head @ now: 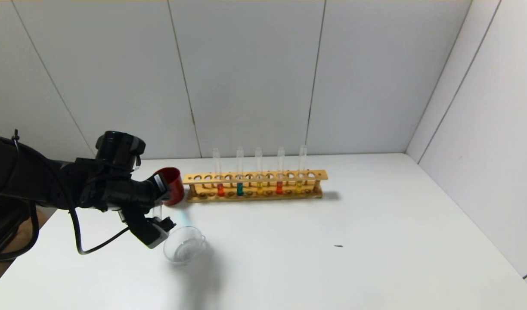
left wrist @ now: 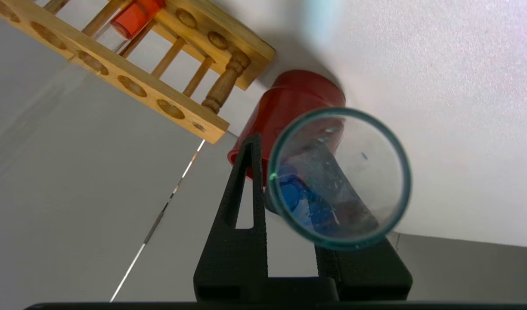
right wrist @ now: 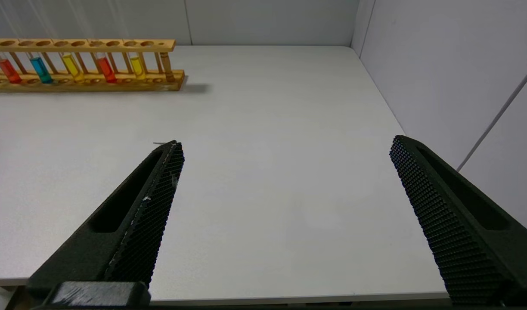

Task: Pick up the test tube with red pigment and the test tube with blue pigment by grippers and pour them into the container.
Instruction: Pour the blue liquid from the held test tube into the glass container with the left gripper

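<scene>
Lab: test-tube rack (head: 255,186), white bench (head: 332,258).

- blue tube (left wrist: 339,178) is sitting clamped in the left gripper (head: 159,218), just above the dish (head: 184,244)
- red tube (head: 220,183) is standing upright in the rack (head: 255,176)
- clear dish is resting on the table

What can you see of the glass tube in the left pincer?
The tube is slim, clear glass with a round open mouth whose rim looks greenish. A little blue liquid lies along one side of its inner wall, with droplets clinging nearby. The left pincer is shut on it, black fingers pressing its sides. It is held close beside the glass dish, near the red cup.
</scene>
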